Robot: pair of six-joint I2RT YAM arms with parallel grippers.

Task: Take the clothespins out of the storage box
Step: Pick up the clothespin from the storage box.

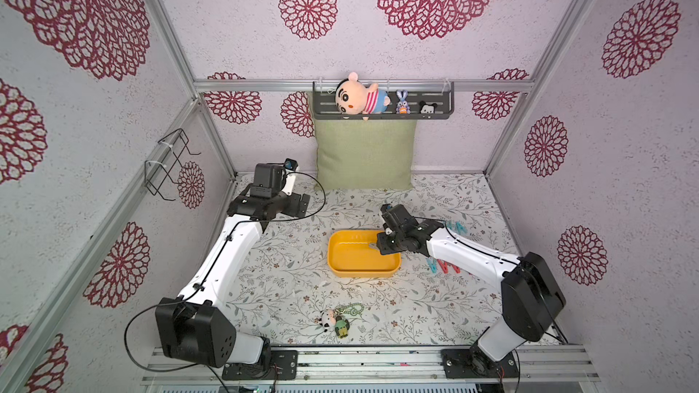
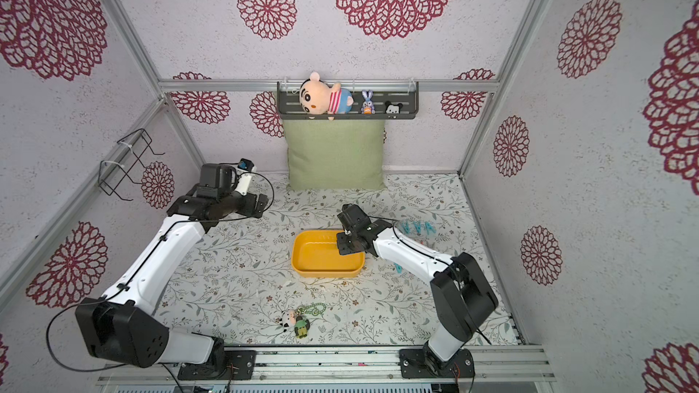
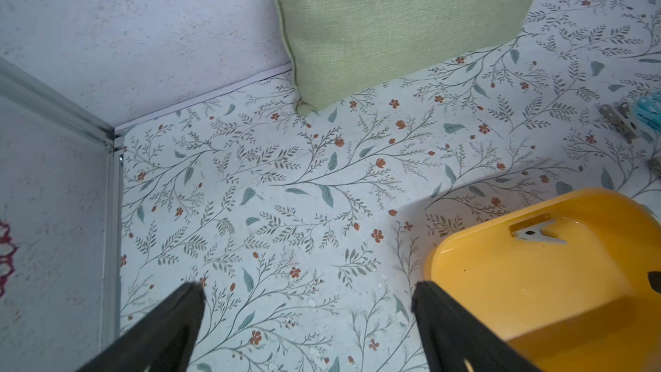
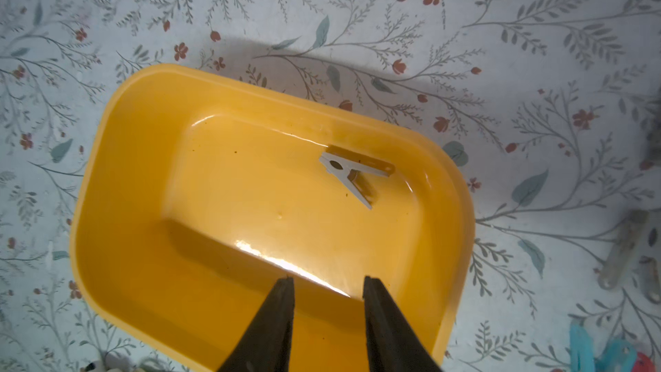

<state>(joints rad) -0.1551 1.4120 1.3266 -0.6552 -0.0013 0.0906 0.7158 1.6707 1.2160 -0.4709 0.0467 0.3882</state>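
LAST PEG IN THE TRAY: A single grey clothespin [image 4: 352,173] lies flat on the floor of the yellow storage box [image 4: 143,209], tucked against the far long wall toward the box's right end. Its long axis runs along that wall, the pinched nose pointing to the robot's left and the two legs fanning out to the right. The box sits mid-table, its own long axis running left to right. The right gripper [image 4: 329,282] hangs over the box's right end, jaws parted a little and holding nothing; how high its tips stand above the floor cannot be told. The left gripper [image 3: 307,295] is over bare floral tablecloth [image 3: 286,173] near the far left corner, well apart from the peg, jaws spread wide and empty. In a top view the right gripper covers the box's far right corner, and only a grey sliver of the clothespin [image 1: 372,246] shows. Outside the box, to its right, teal clothespins [image 1: 455,228] lie in a row, and a red and teal cluster [image 1: 442,266] is partly hidden under the right arm. At the edge of the right wrist view, more grey pins [image 4: 626,245] are too blurred to count.
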